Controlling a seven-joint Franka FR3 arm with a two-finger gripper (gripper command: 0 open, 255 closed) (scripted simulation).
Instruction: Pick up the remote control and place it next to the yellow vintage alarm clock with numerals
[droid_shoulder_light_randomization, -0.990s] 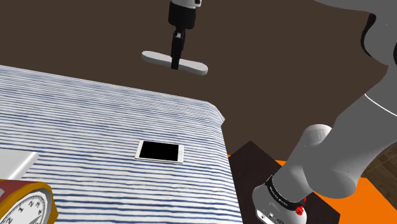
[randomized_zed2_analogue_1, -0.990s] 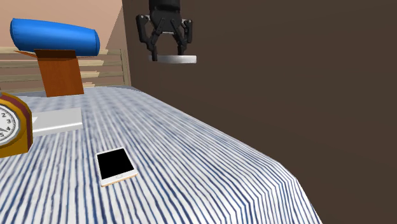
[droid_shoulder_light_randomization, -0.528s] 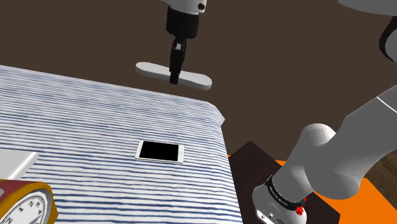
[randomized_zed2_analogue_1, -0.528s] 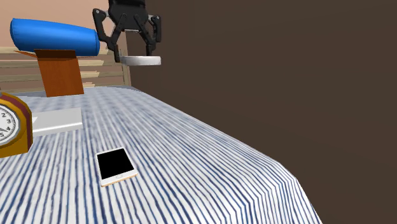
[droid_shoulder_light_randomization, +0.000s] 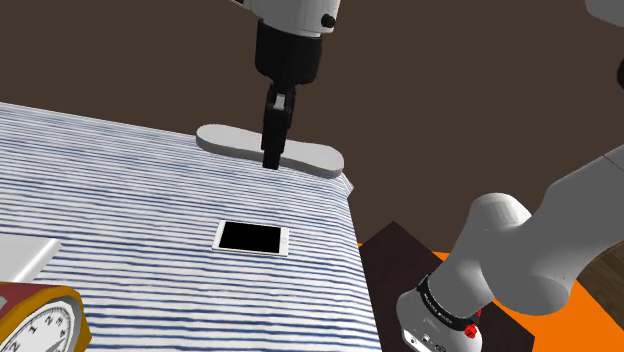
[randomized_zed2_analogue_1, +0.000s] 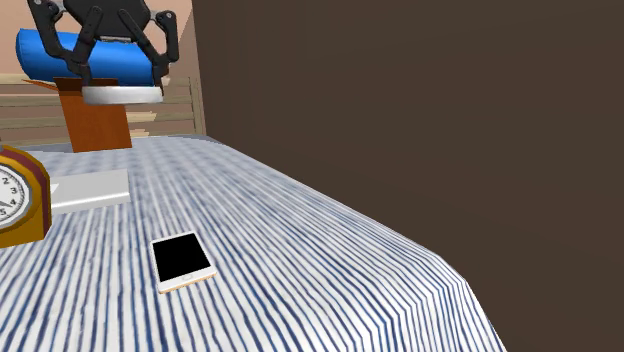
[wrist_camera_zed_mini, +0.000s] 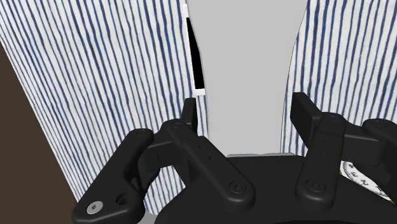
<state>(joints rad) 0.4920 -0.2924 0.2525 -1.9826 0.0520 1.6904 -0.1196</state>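
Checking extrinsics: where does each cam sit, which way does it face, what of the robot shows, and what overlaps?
Shoulder view: beside and slightly behind the white arm, looking down over the striped cover; the arm and the pincer clasping the grey remote.
Second exterior view: low, near cover level, looking along it toward a blue roll; the pincer, high at its left.
Wrist view: on the hand, looking down along the pincer's fingers onto remote and cover.
Shared by both exterior views: remote, black-screened phone, clock.

The all-black two-finger gripper (randomized_zed2_analogue_1: 122, 80) clasps a flat grey remote control (randomized_zed2_analogue_1: 122, 96) in the air, well apart from the yellow alarm clock (randomized_zed2_analogue_1: 20, 195).
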